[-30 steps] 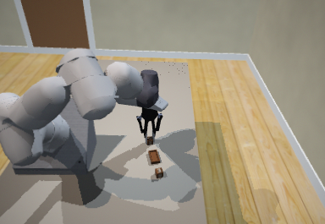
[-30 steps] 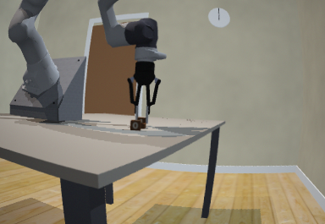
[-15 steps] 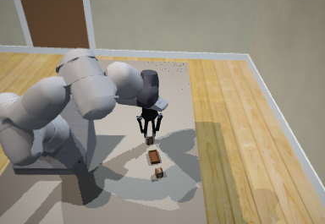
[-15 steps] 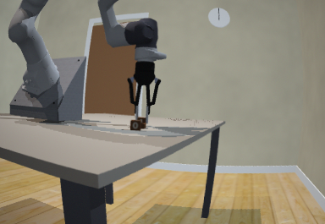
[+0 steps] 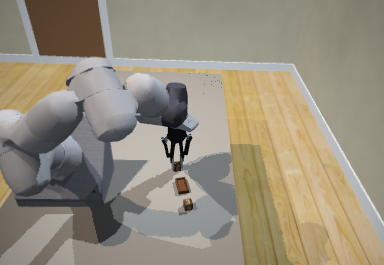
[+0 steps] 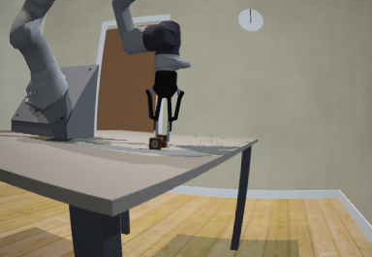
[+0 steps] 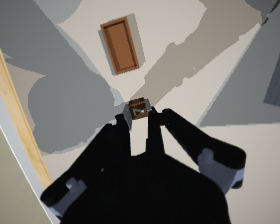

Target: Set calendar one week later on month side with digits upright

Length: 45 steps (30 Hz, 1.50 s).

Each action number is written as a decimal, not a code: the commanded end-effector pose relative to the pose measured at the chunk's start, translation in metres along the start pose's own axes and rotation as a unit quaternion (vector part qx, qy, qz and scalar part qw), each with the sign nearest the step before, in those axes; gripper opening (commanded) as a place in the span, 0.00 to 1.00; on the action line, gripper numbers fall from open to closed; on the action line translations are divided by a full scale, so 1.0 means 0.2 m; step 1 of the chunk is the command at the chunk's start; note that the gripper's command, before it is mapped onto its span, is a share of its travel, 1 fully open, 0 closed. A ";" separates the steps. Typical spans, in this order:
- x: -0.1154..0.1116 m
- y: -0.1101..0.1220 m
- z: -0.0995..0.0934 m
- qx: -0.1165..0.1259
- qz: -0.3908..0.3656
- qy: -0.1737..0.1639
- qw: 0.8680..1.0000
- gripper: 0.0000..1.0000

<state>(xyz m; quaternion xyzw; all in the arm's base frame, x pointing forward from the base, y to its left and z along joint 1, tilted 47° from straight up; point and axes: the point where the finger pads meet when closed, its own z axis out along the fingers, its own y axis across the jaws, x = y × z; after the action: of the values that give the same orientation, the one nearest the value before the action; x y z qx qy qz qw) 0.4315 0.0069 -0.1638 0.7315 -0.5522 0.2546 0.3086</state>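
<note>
The brown wooden tray (image 5: pixel 182 186) lies flat on the table and is empty; it also shows in the wrist view (image 7: pixel 120 45). One brown digit cube (image 5: pixel 188 205) stands on the table in front of the tray, apart from it, and shows a "0" in the exterior view (image 6: pixel 155 144). My gripper (image 5: pixel 177 161) points straight down behind the tray and is shut on the other cube (image 7: pixel 138 109), held between the fingertips low at the table surface (image 6: pixel 163 138). I cannot tell whether this cube touches the table. Its digits are too small to read.
The robot base (image 5: pixel 60 172) stands on the table to the left of the tray. The table's right edge (image 5: pixel 234 177) runs close to the tray and cubes, with wooden floor beyond it.
</note>
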 end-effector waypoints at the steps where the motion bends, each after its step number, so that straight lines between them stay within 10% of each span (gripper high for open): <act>1: 0.00 0.00 0.00 0.001 0.003 0.000 1.000 0.17; 45: 0.00 0.00 0.00 0.001 0.003 0.000 1.000 0.20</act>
<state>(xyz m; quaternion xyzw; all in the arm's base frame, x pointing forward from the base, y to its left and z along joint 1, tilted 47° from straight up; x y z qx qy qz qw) 0.4316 0.0069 -0.1638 0.7315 -0.5522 0.2546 0.3086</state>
